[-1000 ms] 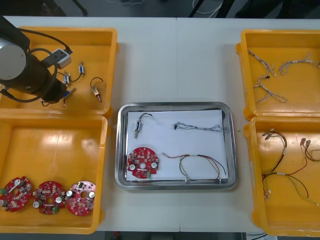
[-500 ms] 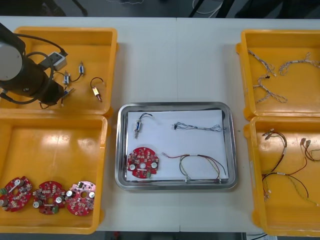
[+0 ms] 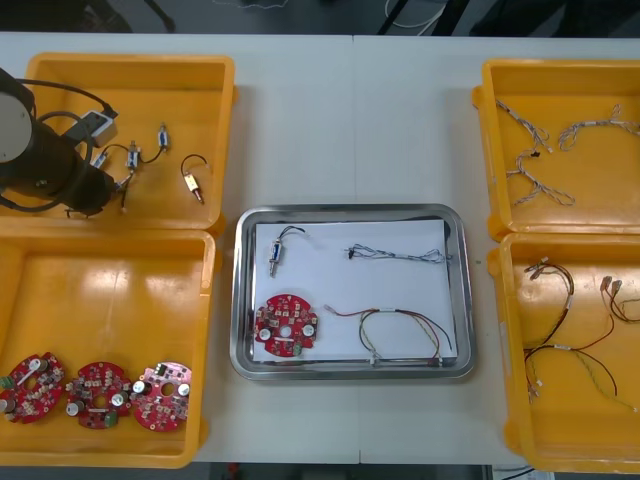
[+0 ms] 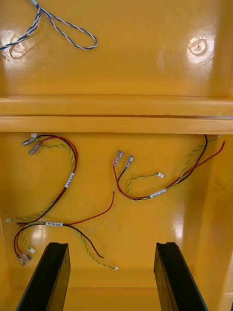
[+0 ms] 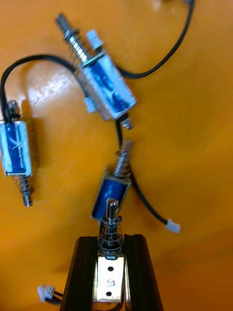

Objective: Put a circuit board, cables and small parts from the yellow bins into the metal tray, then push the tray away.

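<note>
My left gripper (image 5: 111, 239) is shut on a small metal part (image 5: 109, 277) with a spring at its tip, held just above the orange bin floor. Three more small metal parts (image 5: 104, 90) with black leads lie beyond the fingers. In the front view my left arm (image 3: 50, 165) is over the far left yellow bin (image 3: 195, 95). The metal tray (image 3: 455, 300), white inside, holds a red circuit board (image 3: 285, 325), a small metal part (image 3: 274, 252), a blue and white cable (image 3: 395, 253) and a red and yellow cable (image 3: 395, 328). My right gripper (image 4: 111, 250) hangs open over red and yellow cables (image 4: 58, 194).
The near left bin (image 3: 110, 290) holds three circuit boards (image 3: 95, 385). Blue and white cables (image 3: 540, 165) lie in the far right bin, red and yellow cables (image 3: 565, 340) in the near right bin. Bare table lies beyond the tray.
My left arm has drawn back to the left over the far left bin, uncovering small parts that it hid before. The tray and its contents have not moved.
</note>
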Available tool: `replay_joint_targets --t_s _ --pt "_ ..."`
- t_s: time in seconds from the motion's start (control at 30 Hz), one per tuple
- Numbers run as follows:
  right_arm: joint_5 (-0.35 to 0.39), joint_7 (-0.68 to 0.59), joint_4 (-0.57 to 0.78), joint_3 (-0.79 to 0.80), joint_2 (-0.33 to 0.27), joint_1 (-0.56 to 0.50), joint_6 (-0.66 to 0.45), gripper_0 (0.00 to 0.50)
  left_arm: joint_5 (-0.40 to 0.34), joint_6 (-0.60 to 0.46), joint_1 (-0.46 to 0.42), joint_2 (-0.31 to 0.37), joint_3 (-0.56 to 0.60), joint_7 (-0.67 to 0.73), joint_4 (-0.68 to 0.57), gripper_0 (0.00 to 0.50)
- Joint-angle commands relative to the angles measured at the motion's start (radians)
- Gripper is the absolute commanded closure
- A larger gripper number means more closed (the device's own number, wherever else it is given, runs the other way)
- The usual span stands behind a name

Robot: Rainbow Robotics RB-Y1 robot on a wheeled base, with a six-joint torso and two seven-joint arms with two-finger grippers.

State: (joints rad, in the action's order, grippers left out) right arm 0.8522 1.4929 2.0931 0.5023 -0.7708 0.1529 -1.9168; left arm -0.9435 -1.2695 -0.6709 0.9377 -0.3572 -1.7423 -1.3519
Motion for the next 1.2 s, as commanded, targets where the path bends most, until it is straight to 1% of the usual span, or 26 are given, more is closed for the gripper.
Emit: replay_joint_targets --t_s 0.03,0.3,0.57,0.7,1.0,1.1,1.2 --pt "0.005 -0.031 0.030 -0.011 0.011 -0.012 -0.003 0.000 -0.021 0.007 -0.061 0.056 -0.003 -0.169 0.039 0.500" --pt "0.005 -0.031 0.030 -0.011 0.011 -0.012 -0.003 0.000 -0.020 0.002 -0.093 0.059 -0.003 -0.191 0.039 0.500" --pt "0.005 -0.031 0.030 -0.011 0.011 -0.012 -0.003 0.000 -0.014 -0.018 -0.121 0.087 -0.003 -0.332 0.040 0.500" --pt "0.005 -0.031 0.030 -0.011 0.011 -0.012 -0.003 0.000 -0.012 -0.022 -0.131 0.092 0.001 -0.368 0.040 0.500" --pt "0.005 -0.031 0.030 -0.011 0.011 -0.012 -0.003 0.000 -0.003 -0.146 -0.205 0.092 0.004 -0.373 0.040 0.500" --pt "0.005 -0.031 0.030 -0.011 0.011 -0.012 -0.003 0.000 -0.015 -0.165 -0.219 0.092 0.006 -0.370 0.036 0.500" --pt "0.005 -0.031 0.030 -0.011 0.011 -0.012 -0.003 0.000 -0.047 -0.176 -0.228 0.093 0.012 -0.361 0.031 0.500"
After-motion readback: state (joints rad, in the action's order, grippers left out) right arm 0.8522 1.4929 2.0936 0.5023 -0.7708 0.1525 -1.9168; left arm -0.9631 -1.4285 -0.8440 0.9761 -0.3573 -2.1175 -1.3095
